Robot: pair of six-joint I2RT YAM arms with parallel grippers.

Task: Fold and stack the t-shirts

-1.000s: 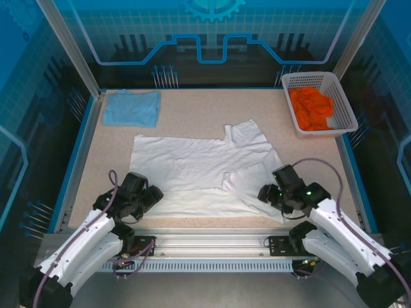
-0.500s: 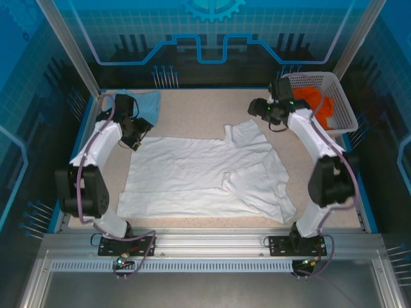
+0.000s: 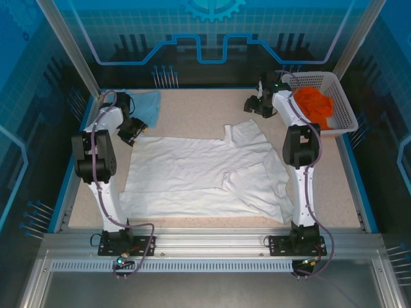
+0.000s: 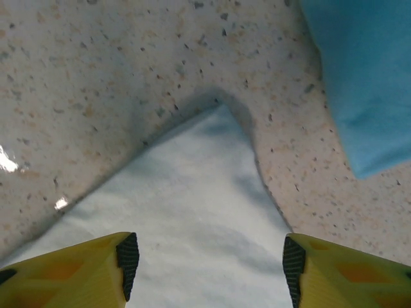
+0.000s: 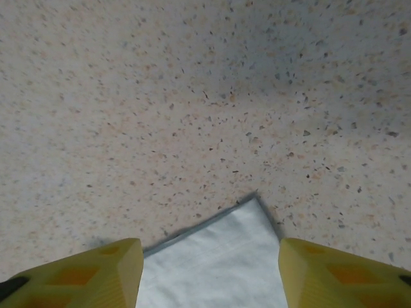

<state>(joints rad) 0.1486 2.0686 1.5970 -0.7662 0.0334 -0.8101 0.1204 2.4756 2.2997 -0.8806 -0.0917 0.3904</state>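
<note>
left gripper (image 3: 130, 131) is open, out over the far-left corner of the white t-shirt (image 3: 192, 173). in the left wrist view the yellow fingers (image 4: 96, 269) stand wide apart with the corner of the white t-shirt (image 4: 199, 212) running up between them. can't tell whether the tips touch the cloth.

right gripper (image 3: 253, 106) is also open, out at the far-right tip of the same shirt, just beside the basket (image 3: 308, 76). in the right wrist view the fingers (image 5: 334, 269) are spread, with a small white corner (image 5: 218, 256) between them on the speckled table (image 5: 192, 96). contact can't be told here either.

the white t-shirt lies spread flat mid-table, its long side left to right. its near-right part is creased and laps over itself.

the light blue t-shirt (image 3: 149, 102) sits in the far-left corner of the table (image 3: 205, 109), partly hidden behind the left arm. in the left wrist view the blue cloth (image 4: 366, 77) is near the white corner but apart from it, a strip of bare table (image 4: 96, 64) between them.

the white lattice basket at the far right holds crumpled orange cloth (image 3: 314, 106).

writing: can't make out any print on the shirts' up-facing sides. the back panel (image 3: 212, 38) carries only a blue gear outline and circuit-style lines.
</note>
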